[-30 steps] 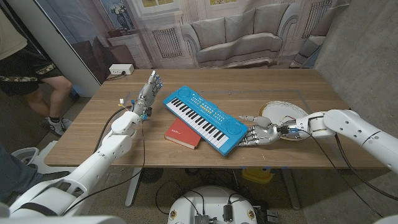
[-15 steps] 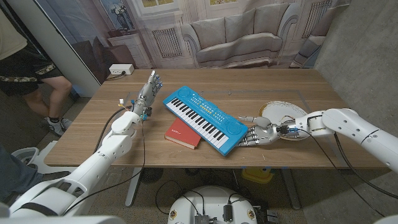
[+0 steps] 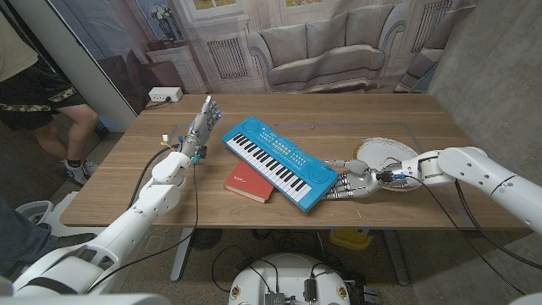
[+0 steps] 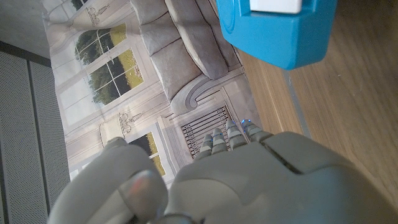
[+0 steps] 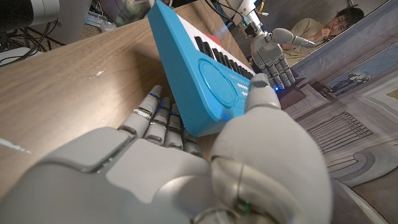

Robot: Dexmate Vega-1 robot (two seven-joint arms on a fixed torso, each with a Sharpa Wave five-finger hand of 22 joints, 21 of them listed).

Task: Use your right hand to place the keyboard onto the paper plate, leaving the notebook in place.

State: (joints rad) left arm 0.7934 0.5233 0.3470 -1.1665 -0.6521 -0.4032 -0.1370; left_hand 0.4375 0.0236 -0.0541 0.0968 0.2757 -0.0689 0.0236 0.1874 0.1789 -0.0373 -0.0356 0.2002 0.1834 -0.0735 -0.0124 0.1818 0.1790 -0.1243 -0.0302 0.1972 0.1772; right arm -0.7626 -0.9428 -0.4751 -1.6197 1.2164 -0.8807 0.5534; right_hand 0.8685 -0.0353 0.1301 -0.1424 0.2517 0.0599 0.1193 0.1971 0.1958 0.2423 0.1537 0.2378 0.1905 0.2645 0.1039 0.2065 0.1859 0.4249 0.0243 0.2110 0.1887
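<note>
Against the frames of a second and half a second ago, almost nothing is found changed: the keyboard (image 3: 278,161), the red notebook (image 3: 251,182) and both arms are seen in the same places, with only a slight closing-in of the right hand (image 3: 351,182) at the keyboard's end.

The right hand is still part open around the keyboard's near-right end, at about four o'clock from the table's middle. In the right wrist view the fingers (image 5: 163,118) are tucked under the blue body (image 5: 199,84) and the thumb (image 5: 261,93) is held clear of its top face; that end appears raised off the wood. The keyboard's near edge lies over the notebook. The paper plate (image 3: 391,154) is seen just beyond the right wrist, at three o'clock.

The left hand (image 3: 203,123) is held upright at ten o'clock, fingers extended, nothing in it.
</note>
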